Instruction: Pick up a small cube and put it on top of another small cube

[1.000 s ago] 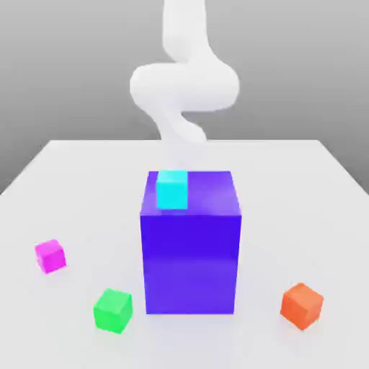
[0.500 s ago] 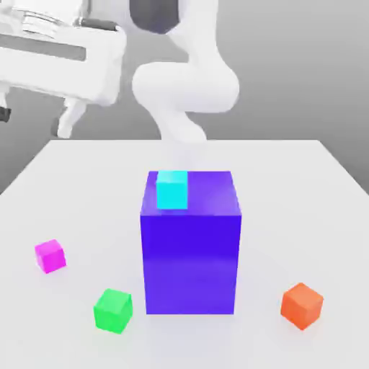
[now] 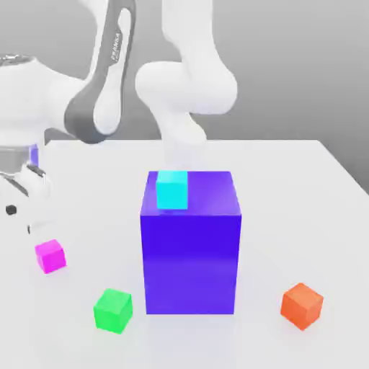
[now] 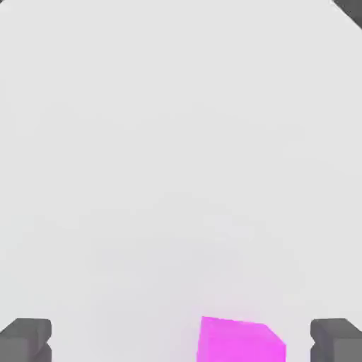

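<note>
table [image 3: 288,187]: smooth, matt white
big blue-violet block [image 3: 191,263]: smooth, faint sheen
cyan cube [image 3: 172,190] atop the block: plain, matt
magenta cube [image 3: 50,256], green cube [image 3: 112,310]: smooth, matt
arm [image 3: 187,79]: glossy white, plastic-looking

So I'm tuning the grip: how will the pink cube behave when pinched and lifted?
The pink cube looks rigid with flat faces, so it probably won't roll or deform. Being small, it is likely light and could slide on the smooth table if nudged off-centre. The open gripper does not yet bracket it.

Only the maker's name "FRANKA" reads, printed lengthwise on the arm [image 3: 108,65].
</note>
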You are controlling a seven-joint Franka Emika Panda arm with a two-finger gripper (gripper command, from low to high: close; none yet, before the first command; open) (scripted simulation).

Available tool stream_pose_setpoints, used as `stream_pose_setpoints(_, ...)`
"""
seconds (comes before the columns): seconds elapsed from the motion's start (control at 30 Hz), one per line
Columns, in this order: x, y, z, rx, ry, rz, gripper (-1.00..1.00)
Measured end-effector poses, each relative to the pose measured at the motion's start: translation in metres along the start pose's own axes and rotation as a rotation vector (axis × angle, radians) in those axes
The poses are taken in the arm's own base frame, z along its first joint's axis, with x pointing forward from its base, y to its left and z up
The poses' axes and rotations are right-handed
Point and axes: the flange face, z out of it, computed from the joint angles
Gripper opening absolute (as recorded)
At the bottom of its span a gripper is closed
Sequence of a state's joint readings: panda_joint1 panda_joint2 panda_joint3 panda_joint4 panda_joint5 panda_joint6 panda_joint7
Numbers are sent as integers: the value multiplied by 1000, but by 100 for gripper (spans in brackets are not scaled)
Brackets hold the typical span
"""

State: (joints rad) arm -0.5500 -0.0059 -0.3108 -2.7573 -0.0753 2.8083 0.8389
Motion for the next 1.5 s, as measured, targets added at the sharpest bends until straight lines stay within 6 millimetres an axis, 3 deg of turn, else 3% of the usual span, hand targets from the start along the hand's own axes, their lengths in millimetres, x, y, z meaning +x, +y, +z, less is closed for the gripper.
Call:
stream_pose_setpoints(0.07, 0, 21, 22, -17, -39, 44, 0)
stream_pose_setpoints(0.3, -6, 27, 86, -23, -56, 54, 0)
stream_pose_setpoints(0.33, -7, 28, 93, -25, -56, 53, -100)
stream_pose_setpoints(0.57, -7, 28, 94, -24, -57, 53, -100)
stream_pose_setpoints(0.8, -4, 27, 38, -23, -59, 51, -100)
stream_pose_setpoints(0.83, -10, 26, 40, -43, -82, 3, -100)
stream_pose_setpoints(0.9, -24, 11, 51, -73, -129, -161, -100)
stream_pose_setpoints(1.07, -58, -60, 60, -59, -166, -595, -100)
stream_pose_setpoints(1.3, -120, -163, 43, 48, -135, -1193, -100)
stream_pose_setpoints(1.5, -166, -199, 32, 106, -136, -1685, -100)
